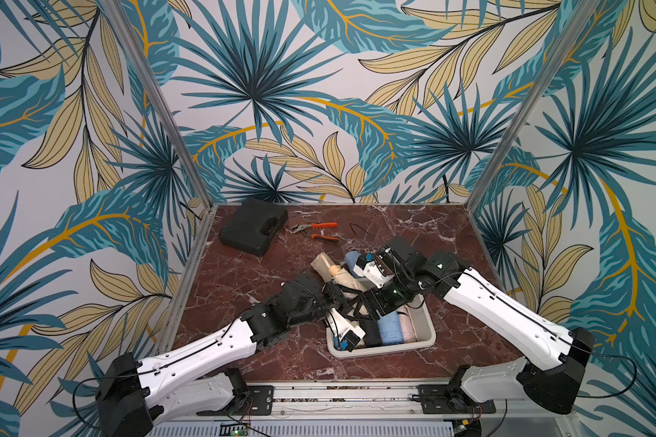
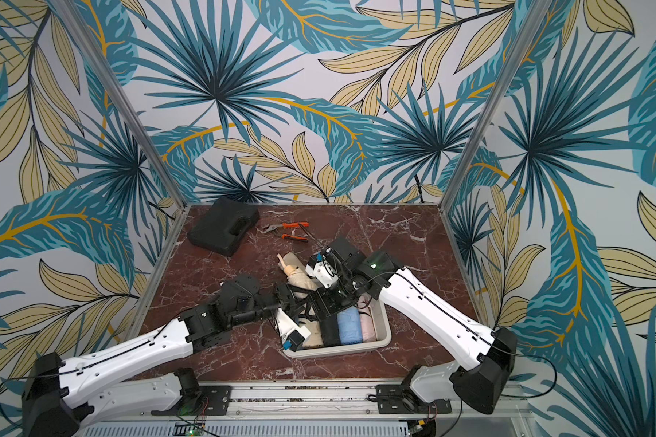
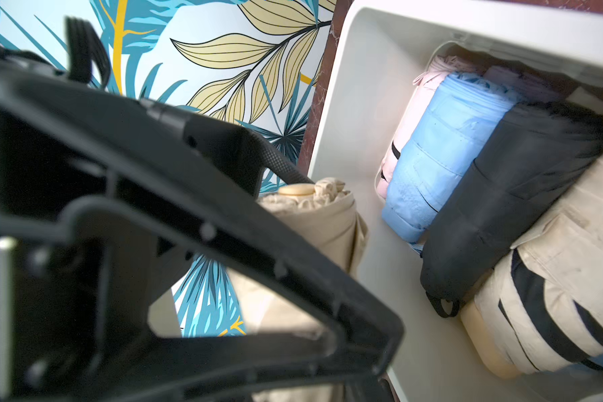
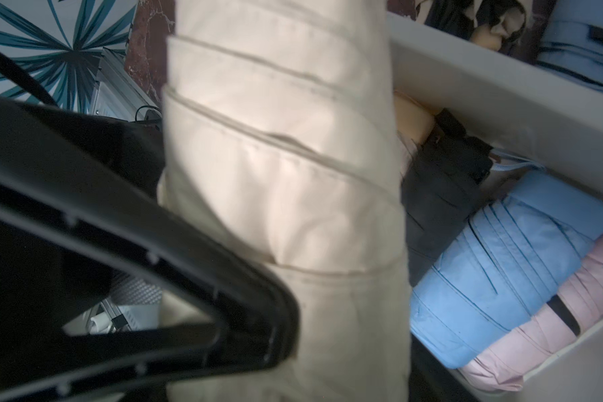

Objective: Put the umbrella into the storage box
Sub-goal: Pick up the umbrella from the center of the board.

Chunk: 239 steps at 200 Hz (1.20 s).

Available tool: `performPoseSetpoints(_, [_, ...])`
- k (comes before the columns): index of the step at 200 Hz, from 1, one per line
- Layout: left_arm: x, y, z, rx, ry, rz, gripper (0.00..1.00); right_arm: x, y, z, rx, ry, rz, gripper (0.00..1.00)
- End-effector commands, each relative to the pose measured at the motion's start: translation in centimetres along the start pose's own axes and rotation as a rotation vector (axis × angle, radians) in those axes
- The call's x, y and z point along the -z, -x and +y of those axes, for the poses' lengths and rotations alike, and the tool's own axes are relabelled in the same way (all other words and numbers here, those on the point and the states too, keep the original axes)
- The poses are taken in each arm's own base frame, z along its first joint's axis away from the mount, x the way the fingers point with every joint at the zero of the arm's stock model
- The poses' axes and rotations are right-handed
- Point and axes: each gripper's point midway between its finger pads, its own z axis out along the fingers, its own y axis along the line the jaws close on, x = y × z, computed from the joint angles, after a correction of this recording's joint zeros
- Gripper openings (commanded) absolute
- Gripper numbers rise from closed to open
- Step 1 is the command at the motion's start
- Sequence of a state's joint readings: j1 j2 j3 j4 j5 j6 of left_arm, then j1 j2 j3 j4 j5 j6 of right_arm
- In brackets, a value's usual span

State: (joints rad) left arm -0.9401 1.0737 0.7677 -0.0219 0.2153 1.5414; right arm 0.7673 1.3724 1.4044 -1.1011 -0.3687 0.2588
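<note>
Your left fingers (image 3: 275, 259) pinched the beige folded fabric umbrella (image 1: 341, 279). It hung tilted above the far left corner of the white rectangular plastic storage box (image 1: 394, 345), with its long axis running far-left to near-right. Your right fingers (image 4: 174, 240) were just beside it, but I could not tell whether they gripped.

Workcell enclosure, viewed from my remote station.
In both top views I see wall panels (image 1: 319, 94) on three sides, printed with teal and beige tropical leaves and yellow stems on a pale ground. Two aluminium posts (image 1: 160, 102) rise at the rear corners of the surface (image 1: 243, 272), which is dark red marble with white veining. A metal rail (image 1: 341, 393) runs along its front edge. Light is soft and even.
</note>
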Motion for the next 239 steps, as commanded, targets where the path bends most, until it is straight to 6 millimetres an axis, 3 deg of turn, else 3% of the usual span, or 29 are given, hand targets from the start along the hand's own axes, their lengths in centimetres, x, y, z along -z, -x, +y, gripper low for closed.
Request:
performPoseSetpoints(1, [0.2,0.6,1.6,-0.057,0.048,-0.022,0.00,0.1,0.5,0.7,0.009,0.037,-0.022,0.67])
performPoseSetpoints(27, [0.2,0.5,1.4,-0.055,0.039,-0.017,0.01,-0.1,0.6,0.5,-0.003,0.030,-0.028,0.53])
performPoseSetpoints(39, [0.2,0.1,1.4,-0.043,0.042,0.001,0.22,-0.1,0.7,0.5,-0.012,0.029,-0.035,0.46])
performPoseSetpoints(55, [0.3,-0.1,1.4,-0.026,0.049,0.017,0.41,-0.1,0.8,0.2,-0.025,0.017,-0.054,0.39])
performPoseSetpoints(88, [1.1,-0.3,1.8,0.075,0.099,0.034,0.99,0.6,0.6,-1.1,-0.056,-0.048,-0.107,0.33])
performPoseSetpoints(132, [2.9,-1.4,1.6,0.199,0.157,0.105,1.00,2.7,0.0,-3.5,-0.116,-0.178,-0.217,0.31])
performPoseSetpoints(157, [4.7,-1.9,2.4,0.315,0.253,0.131,1.00,3.2,-1.9,-4.1,-0.154,-0.193,-0.213,0.31])
performPoseSetpoints(207, [7.1,-5.4,3.6,0.768,0.494,0.221,1.00,2.7,-7.7,-4.6,-0.231,-0.173,-0.066,0.32])
performPoseSetpoints(239, [7.5,-8.2,4.3,1.103,0.676,0.257,1.00,1.6,-9.3,-6.2,-0.272,-0.227,-0.038,0.33])
